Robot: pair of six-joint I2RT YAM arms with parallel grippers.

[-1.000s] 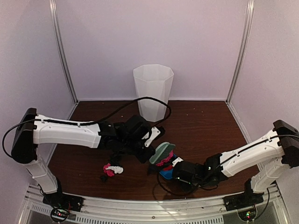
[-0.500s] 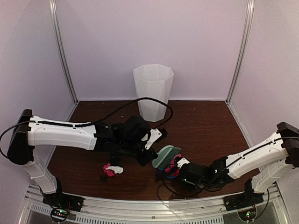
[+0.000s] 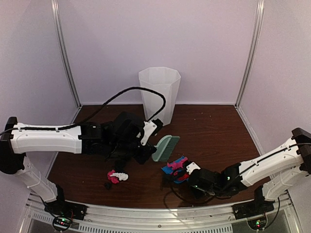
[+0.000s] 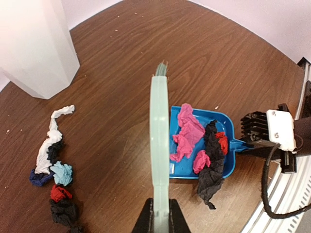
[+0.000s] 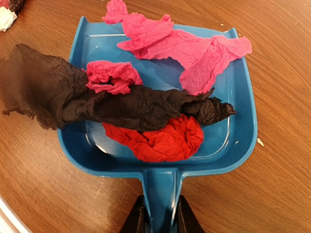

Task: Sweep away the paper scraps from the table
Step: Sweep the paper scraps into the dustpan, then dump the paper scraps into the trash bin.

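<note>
I should land the brush (image 3: 165, 148) beyond the paper scraps (image 3: 116, 177) lying on the tabletop (image 3: 214, 128) left of the dustpan (image 5: 245, 126), then draw them steadily to its lip. My left pincer (image 4: 159, 216) clamps the brush handle left of the dustpan; my right pincer (image 5: 158, 216), narrow, grips the dustpan's handle, more scraps inside.

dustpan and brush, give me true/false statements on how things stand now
The right gripper is shut on the dustpan handle. True.
The dustpan is empty. False: pink, black and red paper scraps lie in it.
The brush lies loose on the table. False: the left gripper grips it.
A scrap pile lies on the table outside the dustpan. True.
The white bin is tipped over. False: it stands upright.
</note>
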